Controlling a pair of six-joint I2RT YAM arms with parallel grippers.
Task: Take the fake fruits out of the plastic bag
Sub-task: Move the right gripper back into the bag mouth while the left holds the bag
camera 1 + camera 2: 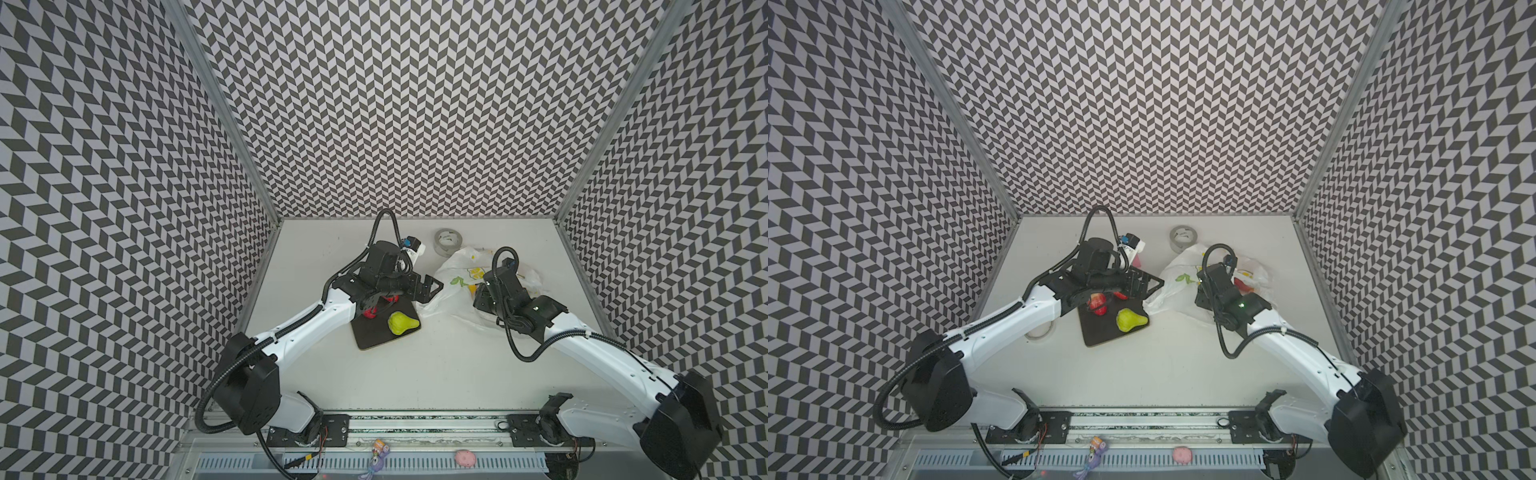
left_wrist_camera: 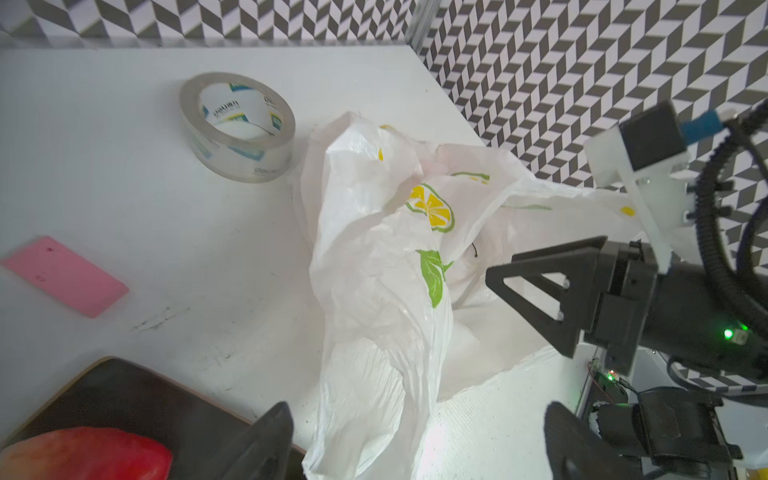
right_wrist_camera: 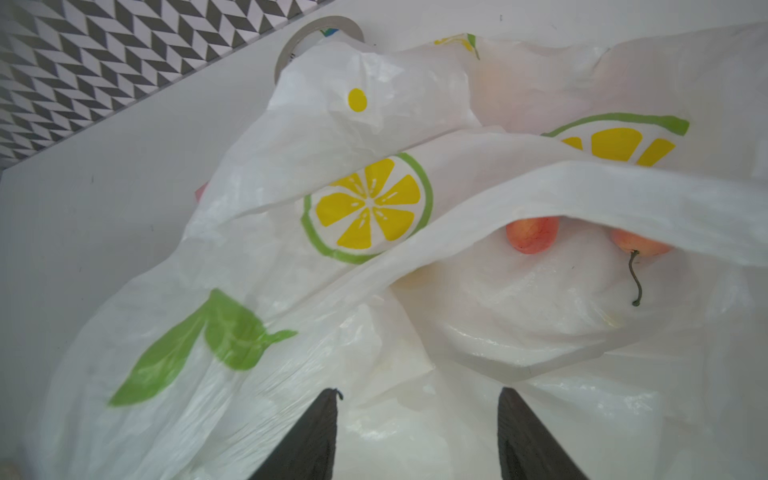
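We count two peach-orange balls inside the one plastic bag, ahead of our released right tool; one pear sits behind our released left tool.

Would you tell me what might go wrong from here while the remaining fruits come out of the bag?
1. The peach-orange fruits lie under a fold of the plastic bag; the right gripper, jaws apart, may pinch film instead and drag the bag.
2. The green pear lies near the edge of the black board, close to the bag's corner; a dragged bag or the open left gripper could knock it off.
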